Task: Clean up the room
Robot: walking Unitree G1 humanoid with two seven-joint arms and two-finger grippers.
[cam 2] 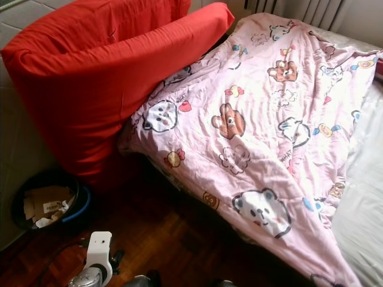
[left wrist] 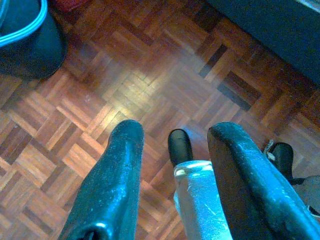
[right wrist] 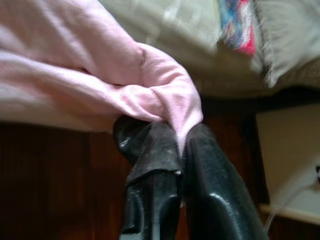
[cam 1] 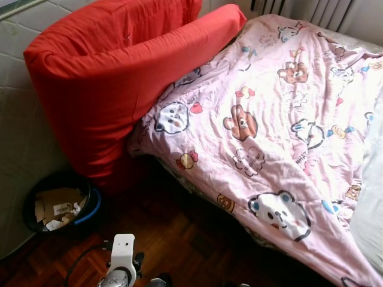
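A pink cartoon-print blanket (cam 1: 269, 131) lies crumpled across the bed, its lower edge hanging toward the floor. In the right wrist view my right gripper (right wrist: 171, 134) is shut on a pinched fold of this pink blanket (right wrist: 75, 75), just above the dark floor. A big red cushion (cam 1: 114, 78) leans on the bed's left end, partly over the blanket. My left gripper (left wrist: 175, 131) hangs open over the parquet with nothing between its fingers. Its white wrist mount (cam 1: 122, 254) is at the bottom of the left eye view.
A black bin (cam 1: 57, 206) with a blue rim, holding cardboard and paper scraps, stands on the parquet floor (cam 1: 179, 239) left of the bed. A quilted pale panel (cam 1: 18, 119) rises behind it. Grey sheet (cam 1: 371, 197) lies bare at the right. A grey curtain is behind the bed.
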